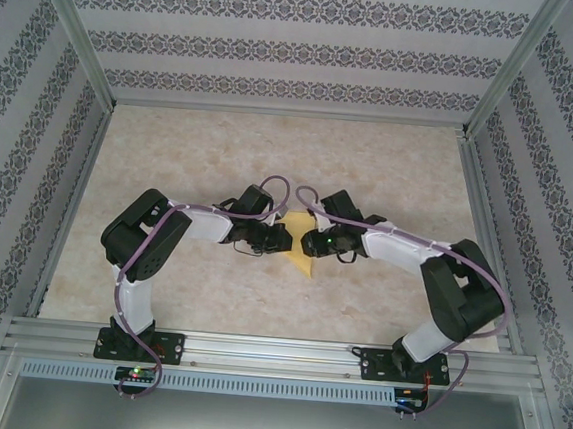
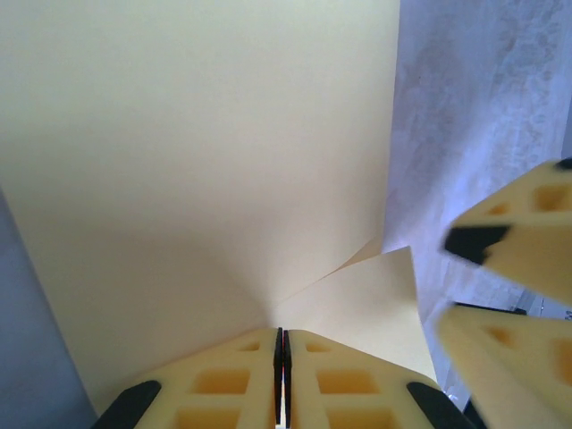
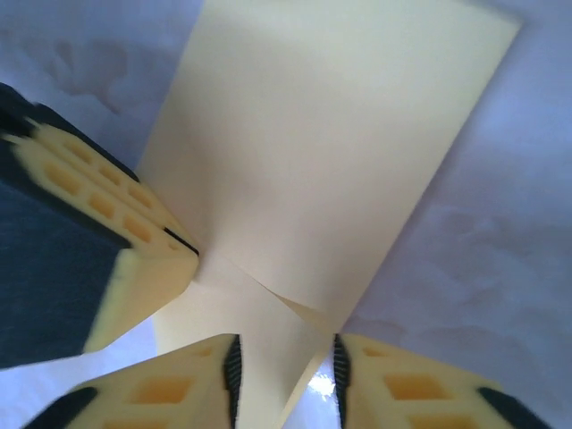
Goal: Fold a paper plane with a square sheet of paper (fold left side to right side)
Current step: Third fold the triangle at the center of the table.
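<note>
The thin yellow square sheet of paper [image 1: 301, 258] lies close to the middle of the pale marbled table top [image 1: 211, 158], one corner pointing down toward six o'clock, with most of it hidden under the two gripper heads. From the left wrist camera the paper [image 2: 206, 161] rises as a broad smooth plane, and a smaller flap of it bends away toward four o'clock. The right wrist camera shows the paper [image 3: 331, 152] running up toward one o'clock, two layers crossing near the bottom. The left gripper [image 1: 282, 240] comes in from nine o'clock, and its cream-coloured fingers [image 2: 232, 380] are pressed together with the paper's edge pinched in the seam between them. The right wrist camera catches that left gripper [image 3: 189, 259] nipping the sheet at nine o'clock. The right gripper [image 1: 309, 243] reaches in from three o'clock. Its fingers [image 3: 179, 393] stand apart, a strip of paper lying in the gap between them without being squeezed. The left wrist camera sees it [image 2: 451, 279] blurred at four o'clock, jaws parted. Grey patterned wallpaper [image 1: 280, 53] lines the walls around the table.
</note>
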Controlling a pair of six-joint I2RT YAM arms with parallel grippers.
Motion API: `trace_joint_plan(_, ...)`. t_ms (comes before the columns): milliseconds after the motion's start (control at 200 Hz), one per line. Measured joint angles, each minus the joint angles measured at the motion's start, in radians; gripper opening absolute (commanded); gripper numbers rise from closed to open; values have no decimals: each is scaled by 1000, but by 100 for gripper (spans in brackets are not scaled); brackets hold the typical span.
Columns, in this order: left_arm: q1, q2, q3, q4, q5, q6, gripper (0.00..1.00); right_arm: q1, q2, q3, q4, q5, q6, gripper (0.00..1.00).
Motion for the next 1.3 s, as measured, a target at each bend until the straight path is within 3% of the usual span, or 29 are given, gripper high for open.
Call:
trace_joint_plan(210,0,0,-1,2,0,0,13,-12,-106,0,-58,-110,30,30)
trace_joint_plan(360,-1,0,-1,2,-2,0,13,-3,-95,-18,-53,-277,92,26)
trace_joint_plan(470,-1,0,-1,2,-3,0,13,21,-50,-27,-53,-332,120,26)
trace_joint_plan(734,-5,0,0,2,-10,0,13,30,49,-28,-60,-350,121,26)
trace_joint_plan(1304,-5,0,0,1,-11,8,13,34,107,-28,-75,-325,116,26)
